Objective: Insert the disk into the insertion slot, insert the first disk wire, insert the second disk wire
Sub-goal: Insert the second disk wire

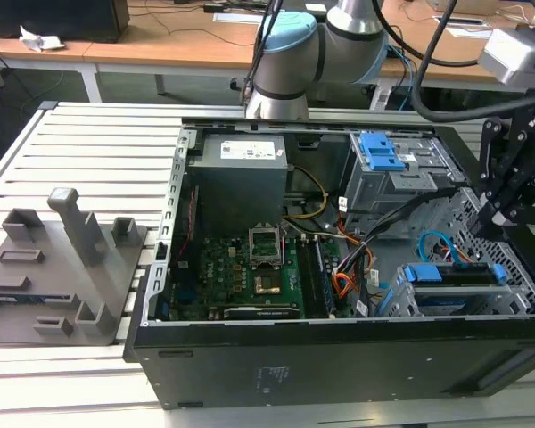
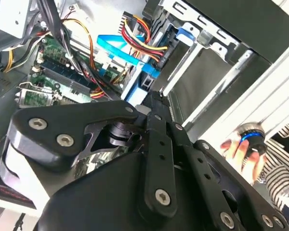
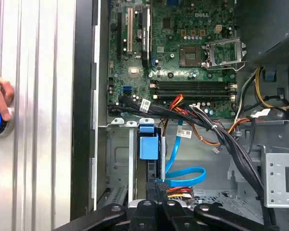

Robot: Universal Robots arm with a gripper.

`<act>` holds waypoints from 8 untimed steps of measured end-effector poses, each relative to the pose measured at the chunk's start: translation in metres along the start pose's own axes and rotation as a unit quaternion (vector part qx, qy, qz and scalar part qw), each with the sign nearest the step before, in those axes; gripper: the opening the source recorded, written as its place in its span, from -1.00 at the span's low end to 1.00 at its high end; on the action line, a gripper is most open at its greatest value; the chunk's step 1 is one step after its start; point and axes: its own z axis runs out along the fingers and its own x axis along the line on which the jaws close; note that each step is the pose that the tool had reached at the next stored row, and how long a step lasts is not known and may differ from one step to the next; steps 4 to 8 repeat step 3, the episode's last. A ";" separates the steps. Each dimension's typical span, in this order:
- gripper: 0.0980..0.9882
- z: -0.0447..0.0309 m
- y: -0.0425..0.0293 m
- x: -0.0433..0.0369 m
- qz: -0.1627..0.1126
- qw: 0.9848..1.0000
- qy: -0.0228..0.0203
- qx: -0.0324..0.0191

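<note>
The pincer [image 3: 157,190] hangs above the open computer case at the exterior view's right end, low over the drive corner. Its tip is a narrow dark block there, shut and pinching nothing. Right at that tip lies the first disk wire [image 3: 180,192], its red, orange and black strands running out sideways from beside the pincer. The pincer does not hold its plug end. Just beyond, the second disk wire [image 3: 185,175] curls in a flat light blue loop and rises toward the motherboard [image 3: 183,48]. The disk [image 3: 148,147] already sits in the insertion slot [image 3: 118,159], with its blue carrier showing between the grey walls. It lies straight ahead of the pincer, close by, and in the exterior view its long axis [image 1: 455,275] runs along the case's near wall. So the seating step looks done and the work, as I judge it, is at the disk's connector end. Well apart, on the slatted counter [image 1: 98,143], a person's hand [image 3: 0,98] rests on a blue-ringed button.
</note>
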 end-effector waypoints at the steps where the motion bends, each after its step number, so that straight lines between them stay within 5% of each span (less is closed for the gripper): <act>1: -0.98 -0.0001 0.0000 0.0000 0.000 1.000 0.000 0.000; 8: -0.98 -0.0002 0.0000 0.0000 0.000 1.000 0.000 0.000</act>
